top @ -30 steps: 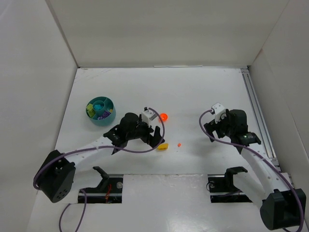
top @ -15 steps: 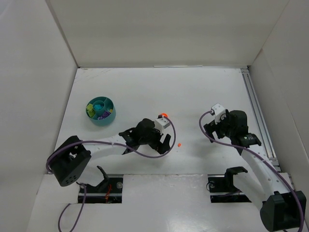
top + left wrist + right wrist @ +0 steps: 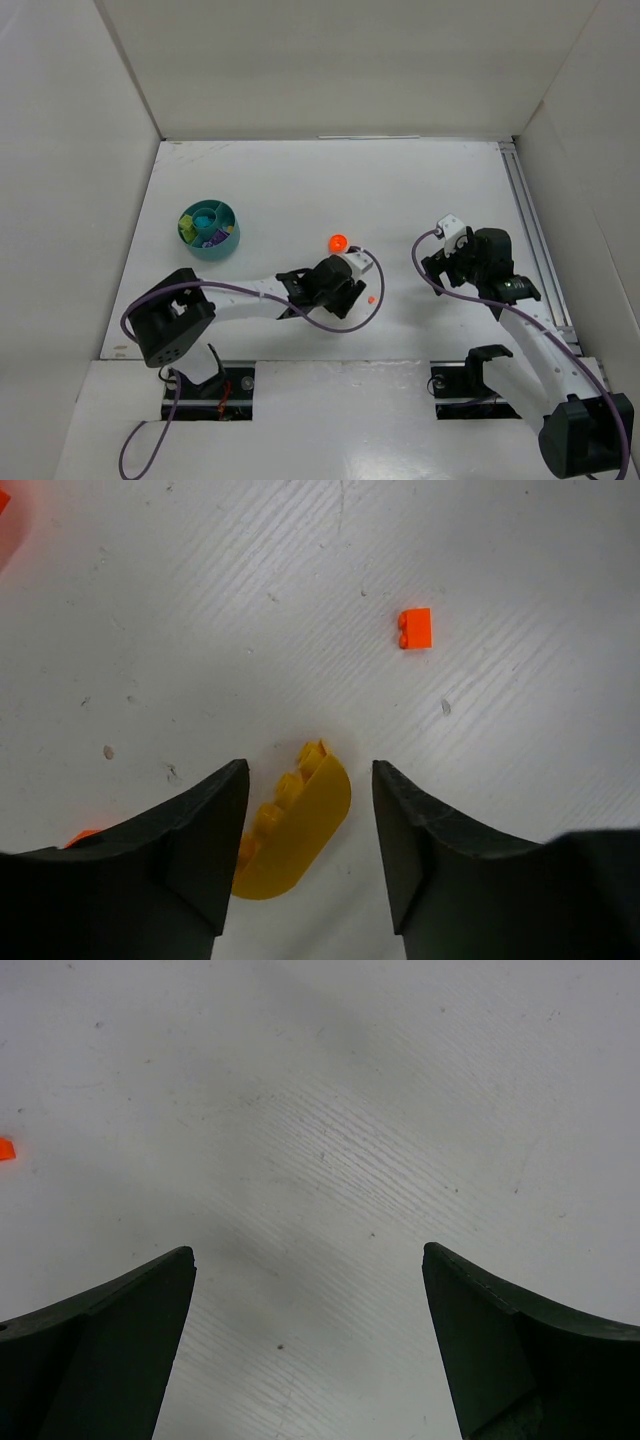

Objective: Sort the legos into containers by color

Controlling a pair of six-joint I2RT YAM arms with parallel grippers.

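Yellow lego (image 3: 295, 825): on the table (image 3: 300, 180) between our left gripper's (image 3: 308, 780) fingers, long axis diagonal, studs toward the left finger.
Left jaws: parted, our right finger clear of it.
Right gripper (image 3: 310, 1280): spread wide, holding nothing.
Orange block (image 3: 415, 628): beyond, apart, bare table between.
Dish (image 3: 215, 249): far left, well apart.

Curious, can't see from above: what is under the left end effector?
A yellow lego lies between the fingers of the left end effector, one finger hiding its edge. From above, the arm covers it.
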